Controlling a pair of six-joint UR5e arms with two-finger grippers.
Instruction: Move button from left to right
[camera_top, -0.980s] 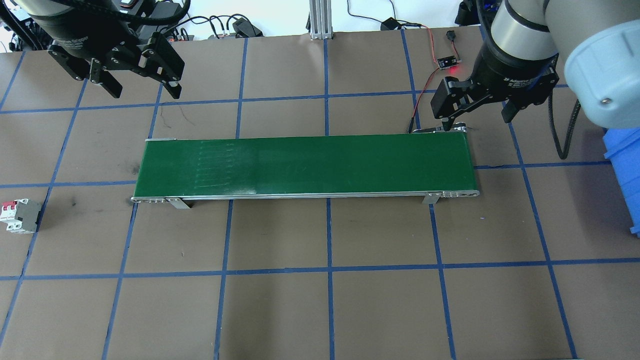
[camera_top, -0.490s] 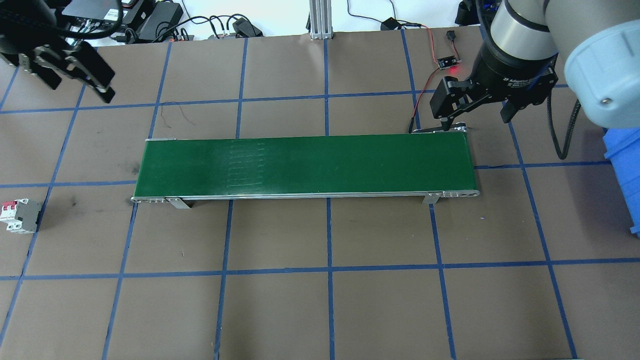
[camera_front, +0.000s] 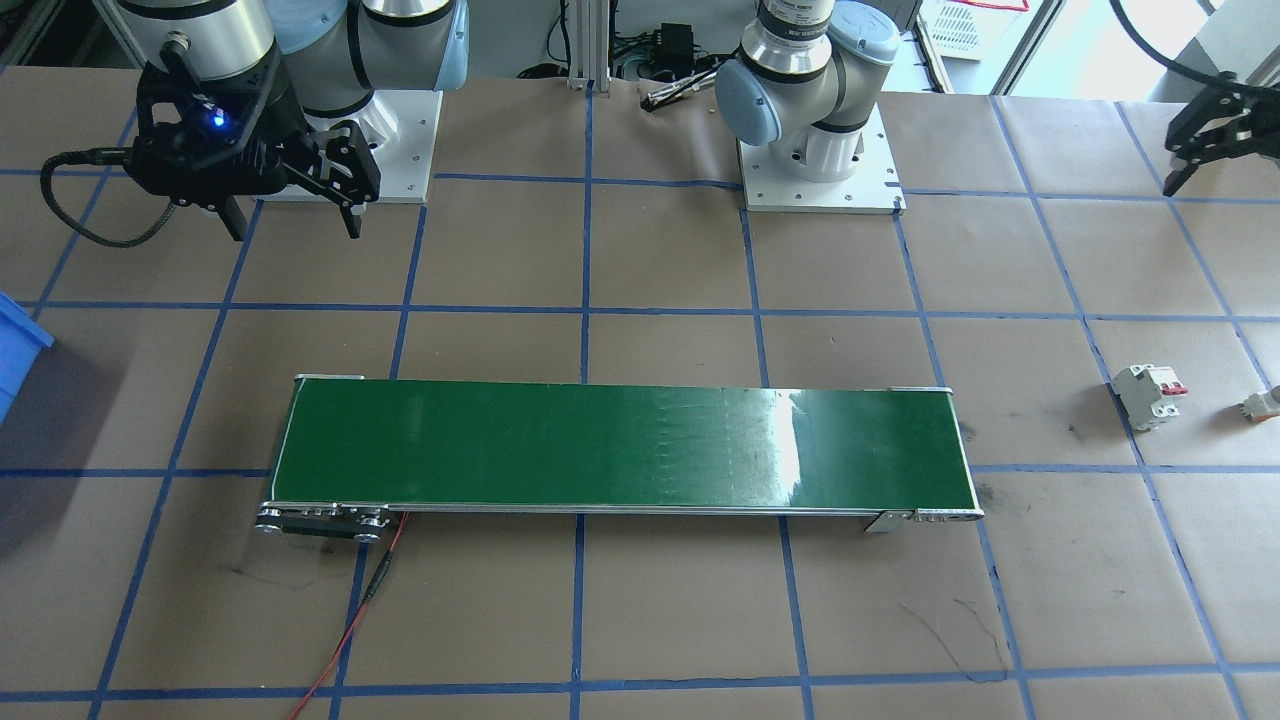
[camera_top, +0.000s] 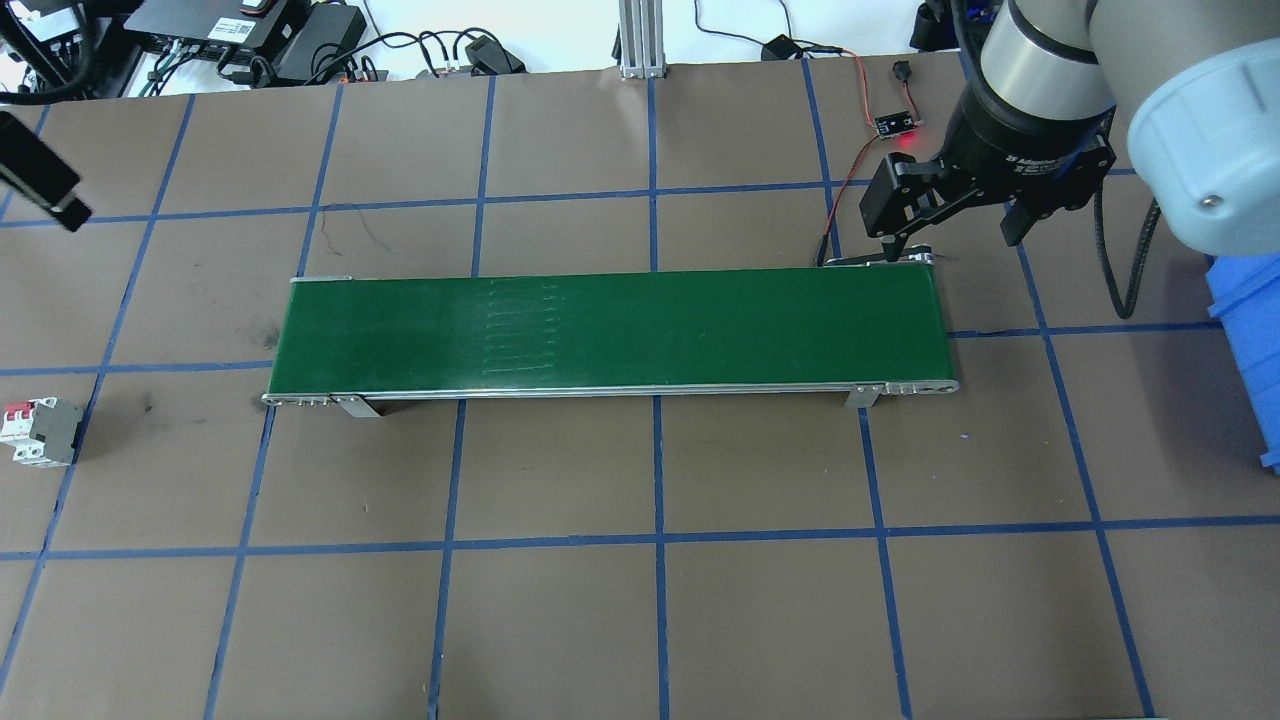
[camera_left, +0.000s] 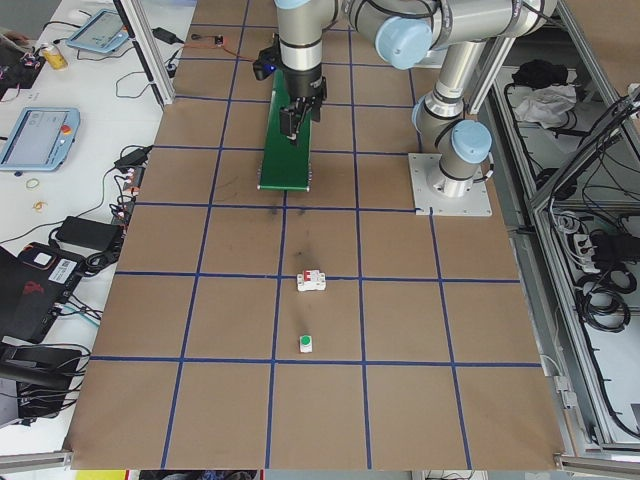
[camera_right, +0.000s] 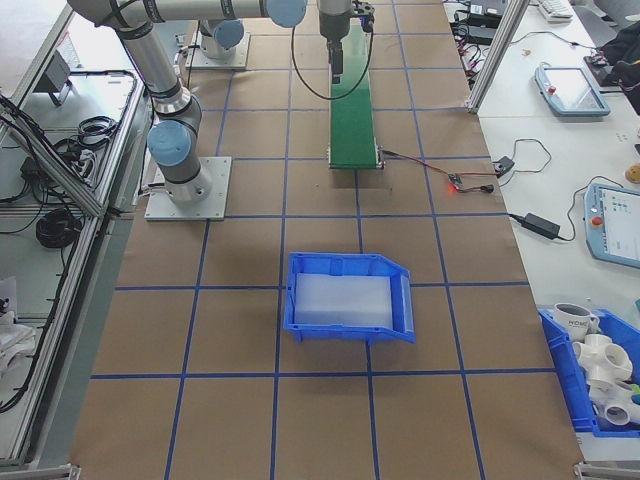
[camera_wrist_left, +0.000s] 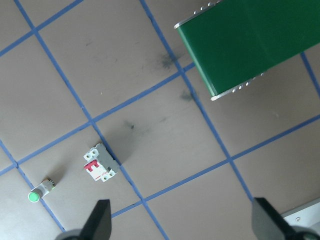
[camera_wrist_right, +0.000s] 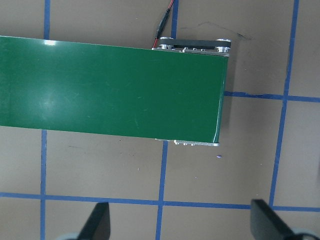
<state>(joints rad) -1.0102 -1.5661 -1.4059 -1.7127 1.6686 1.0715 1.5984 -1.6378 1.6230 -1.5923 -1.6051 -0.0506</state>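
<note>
Both the left tool (camera_wrist_left: 180, 222) and the right tool (camera_top: 955, 215) hang empty with jaws spread wide, the small green-capped push-button (camera_wrist_left: 35, 195) lying on the brown worktop (camera_wrist_left: 165, 150) below and left of the left tool's fingers.

Green-capped button (camera_wrist_left: 34, 196) lies on its side on brown table.

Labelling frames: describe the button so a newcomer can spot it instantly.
Start at the green conveyor belt and go past its left end to the circuit breaker on the brown table. The button lies just beyond it, much smaller, with a round green cap instead of red toggles.
</note>
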